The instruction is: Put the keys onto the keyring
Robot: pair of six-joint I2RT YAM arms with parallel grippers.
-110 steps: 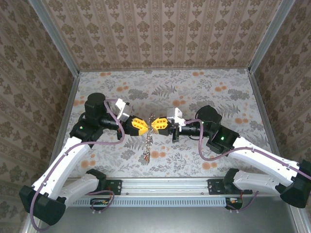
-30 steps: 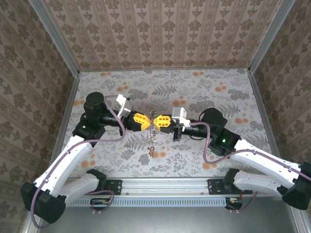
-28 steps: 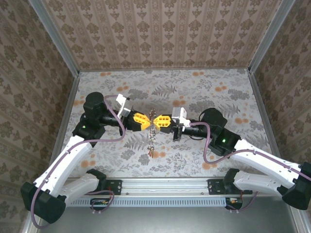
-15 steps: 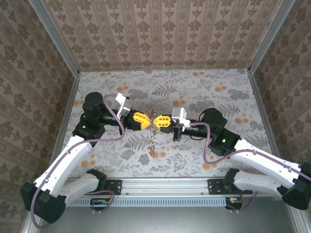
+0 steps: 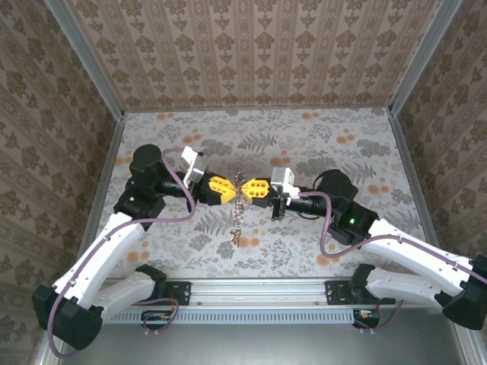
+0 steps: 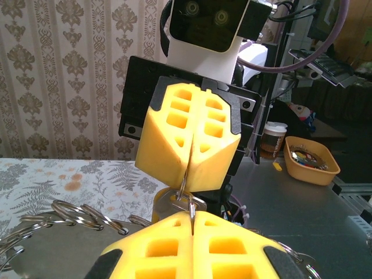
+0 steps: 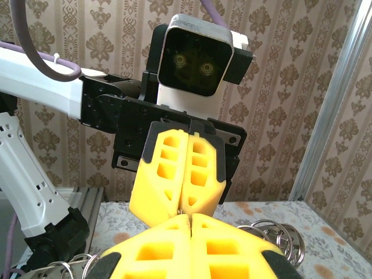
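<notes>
My left gripper (image 5: 231, 188) and right gripper (image 5: 246, 188) meet tip to tip above the middle of the table, both shut. Between them is the keyring (image 5: 239, 182), a thin grey loop pinched from both sides. Its chain (image 5: 238, 217) hangs down with keys (image 5: 236, 240) at the low end. In the left wrist view my left gripper (image 6: 192, 216) clamps a thin metal edge, and the right gripper (image 6: 188, 181) opposite clamps thin wire. That wire passes through the hole of a flat silver key (image 6: 173, 203). In the right wrist view my right gripper (image 7: 190, 216) touches the left gripper (image 7: 182, 208).
Loose wire rings (image 6: 75, 213) hang beside the left gripper's fingers, and more rings (image 7: 280, 239) beside the right one's. The floral table (image 5: 319, 144) is walled by patterned panels. A metal rail (image 5: 259, 293) runs along the near edge.
Over the last seconds both grippers rose slightly with their tips together, and the hanging chain shifted slightly. In the last second almost nothing has moved.
</notes>
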